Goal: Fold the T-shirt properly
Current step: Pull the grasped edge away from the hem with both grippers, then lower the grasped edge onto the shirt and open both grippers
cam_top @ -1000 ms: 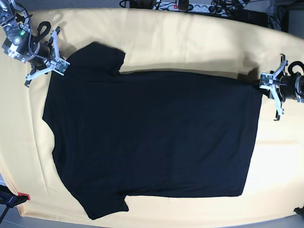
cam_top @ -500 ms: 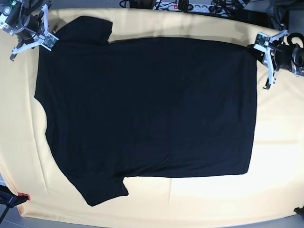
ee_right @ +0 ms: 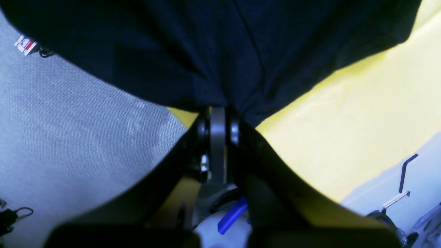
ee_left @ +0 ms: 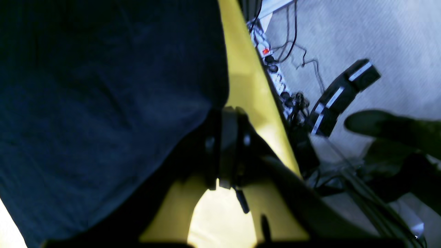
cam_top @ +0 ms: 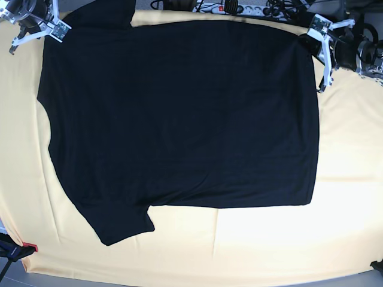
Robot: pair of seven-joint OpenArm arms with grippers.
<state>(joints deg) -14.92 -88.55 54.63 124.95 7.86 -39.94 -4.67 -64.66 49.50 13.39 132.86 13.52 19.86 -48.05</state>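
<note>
The black T-shirt [cam_top: 179,119] lies spread, plain side up, across the pale yellow tablecloth [cam_top: 239,245], with one sleeve at the near left and the hem at the right. My right gripper [cam_top: 52,25] is at the far left and is shut on the shirt's shoulder corner; the right wrist view shows the cloth [ee_right: 241,41] bunching into the right gripper [ee_right: 217,112]. My left gripper [cam_top: 312,34] is at the far right, shut on the hem corner. In the left wrist view the cloth [ee_left: 103,86] runs into the closed left gripper [ee_left: 225,115].
A white power strip [cam_top: 224,8] and tangled cables lie just past the table's far edge; the power strip [ee_left: 272,65] also shows in the left wrist view. Grey floor surrounds the table. A small red item [cam_top: 30,247] sits at the near-left corner.
Both grippers have moved toward the table's far edge, dragging the shirt with them. Its far edge now reaches the back of the table and more tablecloth shows in front.
</note>
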